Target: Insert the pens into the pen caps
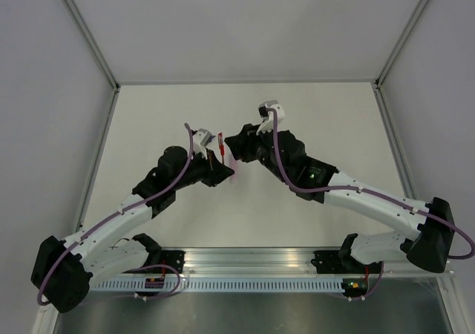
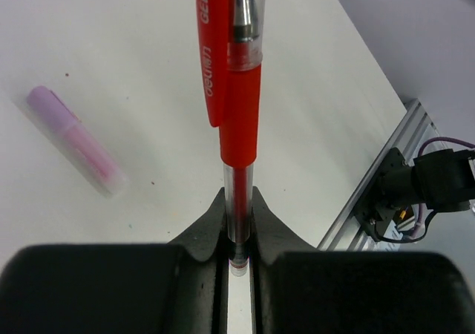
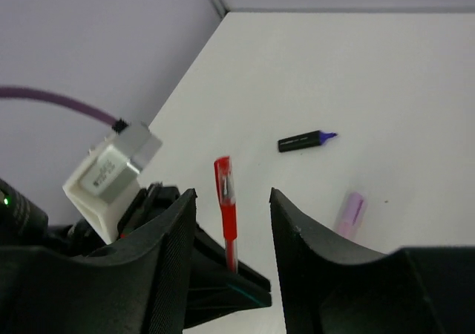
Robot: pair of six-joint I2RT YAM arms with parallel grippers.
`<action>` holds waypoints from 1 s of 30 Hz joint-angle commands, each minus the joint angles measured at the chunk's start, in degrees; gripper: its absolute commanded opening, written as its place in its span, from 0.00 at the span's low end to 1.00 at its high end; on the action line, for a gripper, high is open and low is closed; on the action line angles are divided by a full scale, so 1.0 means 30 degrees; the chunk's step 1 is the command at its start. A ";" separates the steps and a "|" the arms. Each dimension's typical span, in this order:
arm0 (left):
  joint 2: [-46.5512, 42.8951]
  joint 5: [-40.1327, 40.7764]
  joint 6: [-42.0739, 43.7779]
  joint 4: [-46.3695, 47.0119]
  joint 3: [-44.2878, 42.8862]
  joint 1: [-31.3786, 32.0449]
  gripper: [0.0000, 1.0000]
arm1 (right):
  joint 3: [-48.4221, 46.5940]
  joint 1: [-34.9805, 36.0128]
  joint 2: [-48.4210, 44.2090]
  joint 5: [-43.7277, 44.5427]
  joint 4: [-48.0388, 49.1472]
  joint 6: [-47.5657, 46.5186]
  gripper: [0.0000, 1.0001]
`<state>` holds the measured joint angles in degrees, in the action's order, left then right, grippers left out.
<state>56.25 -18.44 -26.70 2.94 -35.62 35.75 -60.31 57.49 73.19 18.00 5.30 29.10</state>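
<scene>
My left gripper is shut on the clear lower barrel of the red pen, which stands up from the jaws. The red cap, with its clip, sits over the pen's upper end. In the right wrist view my right gripper is open, one finger on each side of the red pen without touching it. The pale pink pen lies flat on the table, and it shows beyond the right finger. A dark purple-black pen lies farther off with its purple tip bare. In the top view both grippers meet mid-table around the red pen.
The left wrist's white camera block and purple cable sit close to my right gripper's left finger. An aluminium rail runs along the table's near edge. Grey enclosure walls bound the white table on three sides.
</scene>
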 commanded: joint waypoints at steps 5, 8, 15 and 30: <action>0.1814 0.2326 -0.1586 0.0225 0.0623 0.0037 0.02 | -0.3100 -0.1352 -0.1103 0.2611 -0.4548 -0.1935 0.52; 0.3423 0.4495 -0.2259 -0.0862 -0.0167 0.0008 0.02 | -0.1434 -0.1382 -0.2186 0.2964 -0.5398 -0.2229 0.53; 0.7993 0.5150 -0.4049 -0.3263 -0.2919 -0.0605 0.02 | 0.3842 -0.1411 -0.4736 0.2146 -0.4053 -0.1996 0.53; 1.2744 0.5324 -0.4255 -0.4290 -0.4329 -0.1340 0.16 | 0.5192 -0.1470 -0.5909 0.1032 -0.3788 -0.2318 0.54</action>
<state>93.41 -3.22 -37.95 -8.56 -46.76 31.83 -44.71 53.12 56.66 21.32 -7.40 23.05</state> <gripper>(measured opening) 0.147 0.538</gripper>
